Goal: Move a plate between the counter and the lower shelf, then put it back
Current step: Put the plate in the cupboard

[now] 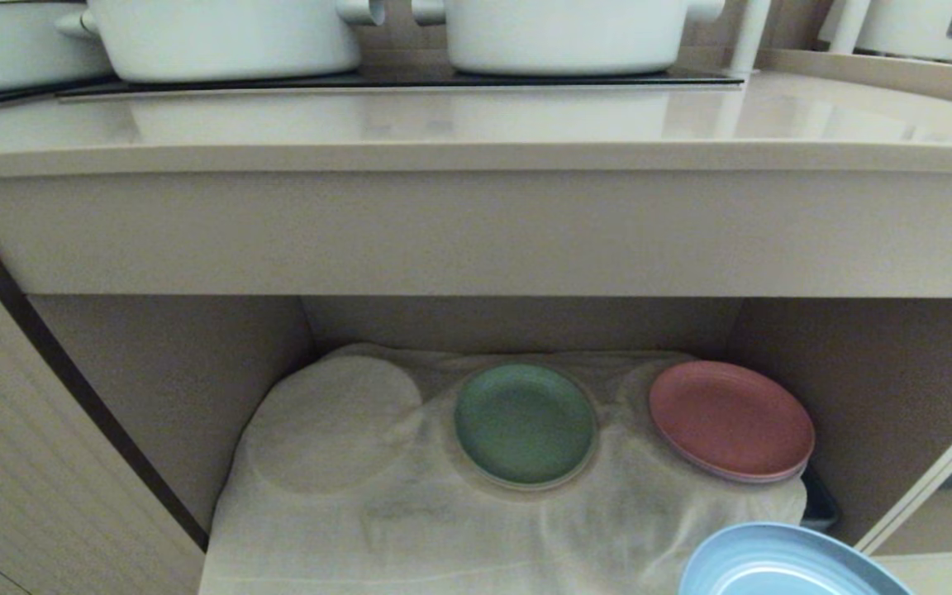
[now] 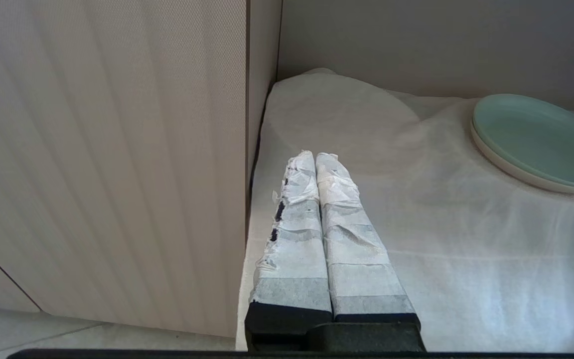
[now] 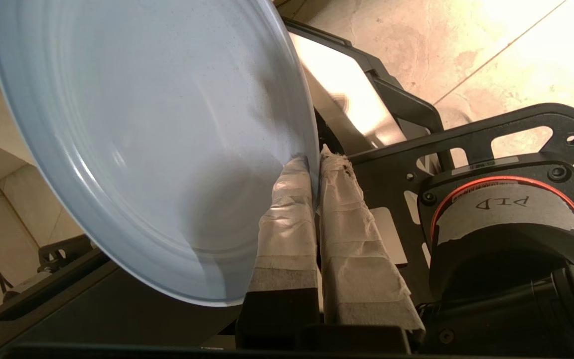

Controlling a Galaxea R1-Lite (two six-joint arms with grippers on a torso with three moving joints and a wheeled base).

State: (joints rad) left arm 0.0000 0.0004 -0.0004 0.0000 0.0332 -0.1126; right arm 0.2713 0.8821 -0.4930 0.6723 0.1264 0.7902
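Head view: the plate [image 1: 786, 566] shows only as a light-blue arc at the lower right edge of the frame, off both surfaces and in front of the lower shelf [image 1: 410, 512]. On the shelf's wrinkled white cloth a green plate [image 1: 525, 424] sits at centre and a pink plate [image 1: 730, 420] to the right of it; the left part of the cloth has a round bump under it. The counter [image 1: 476, 124] runs across the upper frame, with white pots [image 1: 220, 37] on its black cooktop.

Left wrist view: the left gripper [image 2: 315, 164] hangs at the shelf's front left corner, its taped fingers pressed together on nothing — idle.

Right wrist view: the right gripper [image 3: 315, 162], low in the middle of the frame, has its wrapped fingers pinched on the blue plate's rim, one either side, the plate tilted steeply above the robot's own base.

The step in hand looks like the carry — which way cannot be told. Next, the plate needs levelling and a route clear of the counter's thick front edge and the pink plate before it is set down.
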